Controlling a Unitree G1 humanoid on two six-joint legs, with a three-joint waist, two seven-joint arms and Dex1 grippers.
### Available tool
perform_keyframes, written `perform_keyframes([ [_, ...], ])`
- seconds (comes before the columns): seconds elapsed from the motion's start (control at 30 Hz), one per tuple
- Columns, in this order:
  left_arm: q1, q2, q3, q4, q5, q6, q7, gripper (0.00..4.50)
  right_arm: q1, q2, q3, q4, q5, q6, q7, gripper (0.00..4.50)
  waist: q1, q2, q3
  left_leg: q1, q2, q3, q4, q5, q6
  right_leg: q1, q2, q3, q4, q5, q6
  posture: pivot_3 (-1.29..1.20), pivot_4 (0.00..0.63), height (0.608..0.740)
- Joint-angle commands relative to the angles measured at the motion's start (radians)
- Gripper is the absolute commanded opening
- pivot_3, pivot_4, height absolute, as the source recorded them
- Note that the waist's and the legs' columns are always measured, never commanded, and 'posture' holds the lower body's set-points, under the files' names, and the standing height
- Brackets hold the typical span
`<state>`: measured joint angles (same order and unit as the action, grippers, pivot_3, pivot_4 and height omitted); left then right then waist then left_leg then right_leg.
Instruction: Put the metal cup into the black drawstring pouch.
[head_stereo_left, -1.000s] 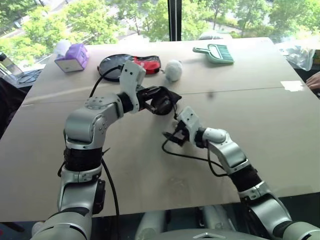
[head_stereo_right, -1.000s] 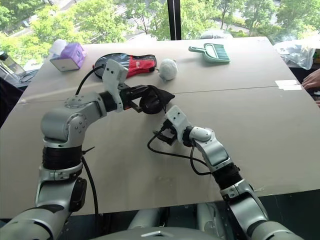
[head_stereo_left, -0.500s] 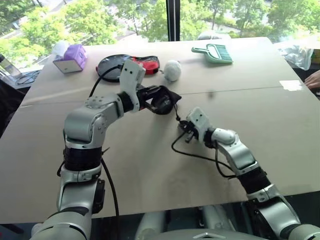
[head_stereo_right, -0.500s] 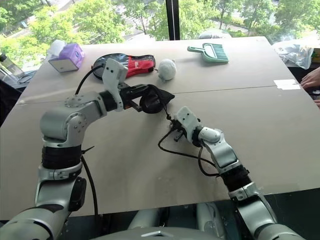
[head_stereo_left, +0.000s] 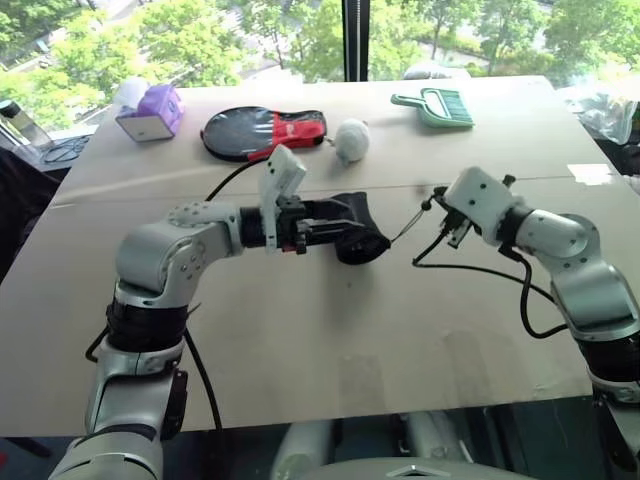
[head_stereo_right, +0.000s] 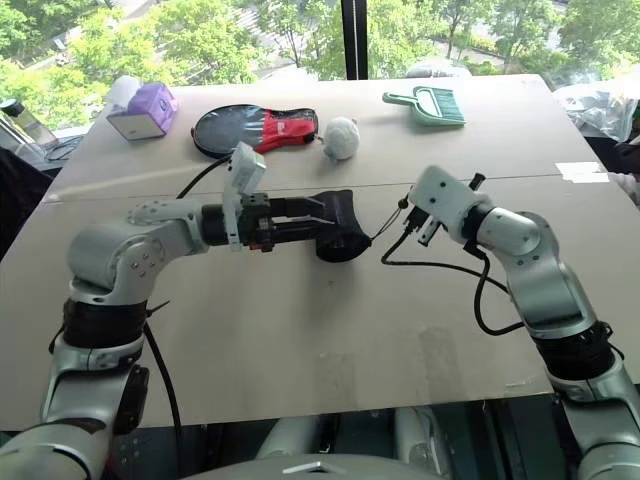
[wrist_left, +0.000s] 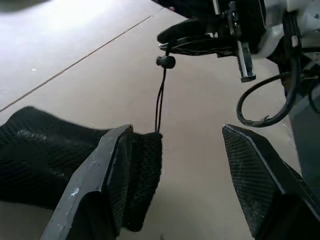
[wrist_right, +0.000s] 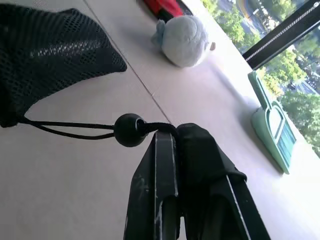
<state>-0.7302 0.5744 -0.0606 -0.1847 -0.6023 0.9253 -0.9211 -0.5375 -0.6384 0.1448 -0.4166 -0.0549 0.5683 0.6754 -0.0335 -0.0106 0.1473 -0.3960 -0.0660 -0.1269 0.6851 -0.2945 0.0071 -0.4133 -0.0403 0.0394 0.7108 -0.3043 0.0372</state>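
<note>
Black drawstring pouch (head_stereo_left: 358, 228) between grippers above table (head_stereo_left: 300, 340), long axis level, cord end toward right gripper (head_stereo_left: 437, 200). Metal cup hidden, can't tell whether inside pouch. Left gripper (wrist_left: 172, 165) spread, one finger (wrist_left: 107, 175) against pouch. Right gripper clamped on cord (wrist_right: 65, 127) just behind toggle (wrist_right: 130, 130).

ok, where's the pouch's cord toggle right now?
The toggle sits at the tips of the shut right gripper, cord stretched back to the black pouch by the left gripper.
</note>
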Motion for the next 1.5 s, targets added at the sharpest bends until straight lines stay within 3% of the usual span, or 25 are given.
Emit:
perform_keyframes([
  [0.03, -0.077, -0.054, -0.081, 0.064, 0.083, -0.106, 0.005, 2.98, -0.039, -0.011, -0.029, -0.108, 0.030, 0.067, 0.016, 0.00, 0.000, 0.000, 0.000, 0.000, 0.000, 0.000, 0.000, 0.000, 0.000, 0.000, 0.000, 0.000, 0.000, 0.000, 0.000, 0.00, 0.150, 0.740],
  [0.37, -0.191, -0.193, -0.158, 0.281, 0.200, -0.261, -0.007, 2.98, -0.034, -0.021, -0.010, -0.189, 0.051, 0.148, 0.017, 0.00, -0.006, -0.001, 0.000, -0.001, 0.000, 0.001, -0.001, 0.000, 0.000, -0.001, 0.000, 0.001, 0.000, 0.000, 0.000, 0.00, 0.150, 0.740],
  [0.7, -0.208, -0.248, -0.163, 0.291, 0.229, -0.293, -0.030, 2.98, -0.020, -0.015, 0.003, -0.224, 0.059, 0.188, 0.003, 0.00, -0.006, -0.001, 0.000, -0.001, 0.000, 0.001, -0.001, 0.000, 0.000, -0.001, 0.000, 0.001, 0.000, 0.000, 0.000, 0.00, 0.150, 0.740],
  [0.8, -0.209, -0.256, -0.160, 0.288, 0.224, -0.290, -0.035, 2.26, -0.018, -0.018, 0.005, -0.228, 0.062, 0.195, 0.002, 0.00, -0.005, -0.001, 0.000, -0.001, 0.000, 0.001, -0.001, 0.000, 0.000, -0.001, 0.000, 0.001, 0.000, 0.000, 0.000, 0.00, 0.150, 0.740],
  [0.93, -0.201, -0.260, -0.164, 0.271, 0.223, -0.285, -0.039, 0.30, -0.015, -0.020, 0.004, -0.232, 0.064, 0.201, 0.000, 0.00, -0.005, -0.001, 0.000, -0.001, 0.000, 0.001, -0.001, 0.000, 0.000, -0.001, 0.000, 0.001, 0.000, 0.000, 0.000, 0.00, 0.150, 0.740],
  [0.97, -0.200, -0.261, -0.164, 0.270, 0.223, -0.284, -0.038, 0.17, -0.014, -0.021, 0.004, -0.232, 0.064, 0.204, 0.000, 0.00, -0.005, -0.001, 0.000, -0.001, 0.000, 0.001, 0.000, 0.000, 0.000, -0.001, 0.000, 0.001, 0.000, 0.000, 0.000, 0.00, 0.150, 0.740],
  [1.1, -0.182, -0.252, -0.181, 0.276, 0.248, -0.289, -0.032, 0.17, -0.015, -0.002, -0.045, -0.199, 0.069, 0.236, -0.036, 0.00, -0.005, -0.001, 0.000, -0.001, 0.000, 0.001, 0.000, 0.000, 0.000, -0.001, 0.000, 0.001, 0.000, 0.000, 0.000, 0.00, 0.150, 0.740],
  [1.3, -0.113, -0.176, -0.258, 0.320, 0.344, -0.300, -0.058, 0.17, -0.017, -0.010, -0.234, 0.047, 0.036, 0.252, -0.178, 0.00, -0.004, -0.001, 0.000, -0.001, 0.000, 0.001, 0.000, 0.000, 0.000, -0.001, 0.000, 0.001, 0.000, 0.000, 0.000, 0.00, 0.150, 0.740],
  [1.5, -0.066, -0.120, -0.287, 0.344, 0.402, -0.295, -0.059, 0.17, 0.045, -0.047, -0.274, 0.196, 0.011, 0.188, -0.239, 0.00, -0.005, -0.001, 0.000, -0.001, 0.000, 0.002, -0.001, 0.000, 0.000, -0.001, 0.000, 0.001, 0.000, 0.000, 0.000, 0.00, 0.150, 0.740],
])
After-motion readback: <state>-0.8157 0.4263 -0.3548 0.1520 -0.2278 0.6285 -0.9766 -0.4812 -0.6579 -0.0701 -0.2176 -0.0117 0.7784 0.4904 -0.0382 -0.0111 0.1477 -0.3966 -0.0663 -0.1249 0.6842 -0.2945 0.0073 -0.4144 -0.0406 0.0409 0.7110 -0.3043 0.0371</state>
